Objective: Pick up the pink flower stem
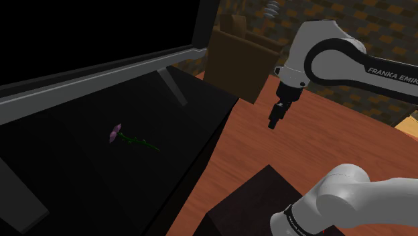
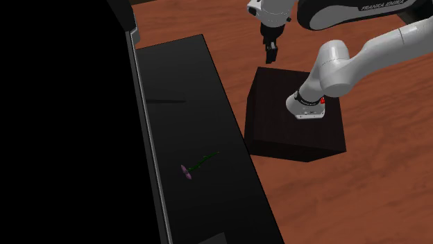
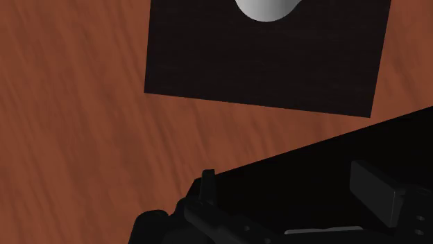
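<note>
Red-brown wood floor (image 2: 361,180) is spreading under everything you are looking at. On it one long black tabletop (image 1: 80,181) is standing, with a grey-framed black panel (image 1: 100,75) rising along its far edge in the shoulder view. One dark box, the stand (image 2: 291,132), is sitting beside the tabletop with a strip of floor between them. One white arm (image 1: 335,60) is reaching up from the stand and bending over. Its gripper (image 1: 273,124) is hanging over that strip of floor, well apart from the flower. You can tell the jaws are spread.

One flower stem (image 1: 134,140) is lying flat on the tabletop, out in the open part of the surface. In the shoulder view its long axis is running from upper left to lower right, and the bloom is pointing to that view's left, away from the arm. In the second exterior view the bloom is pointing lower left while the cut end is aiming towards the stand. The bloom is showing pinkish purple and small. The stalk is showing thin and green, with tiny leaves along it.
</note>
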Motion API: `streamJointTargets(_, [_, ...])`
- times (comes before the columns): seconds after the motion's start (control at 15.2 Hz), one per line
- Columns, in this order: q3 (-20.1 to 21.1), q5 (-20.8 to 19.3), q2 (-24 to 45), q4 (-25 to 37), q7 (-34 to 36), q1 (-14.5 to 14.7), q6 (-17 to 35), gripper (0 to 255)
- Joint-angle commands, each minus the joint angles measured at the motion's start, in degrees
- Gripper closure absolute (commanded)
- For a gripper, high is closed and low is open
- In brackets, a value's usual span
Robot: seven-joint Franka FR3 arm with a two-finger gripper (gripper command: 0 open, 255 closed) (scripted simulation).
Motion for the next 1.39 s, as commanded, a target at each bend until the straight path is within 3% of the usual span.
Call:
streamJointTargets(0.0, [0.0,0.0,0.0,0.0,0.0,0.0,0.0,0])
streamJointTargets(0.73, [13.6,7.1,13.0,8.4,17.6,3.3,5.6,0])
streamJointTargets(1.32, [23.9,5.5,29.2,21.5,33.0,4.1,8.8,0])
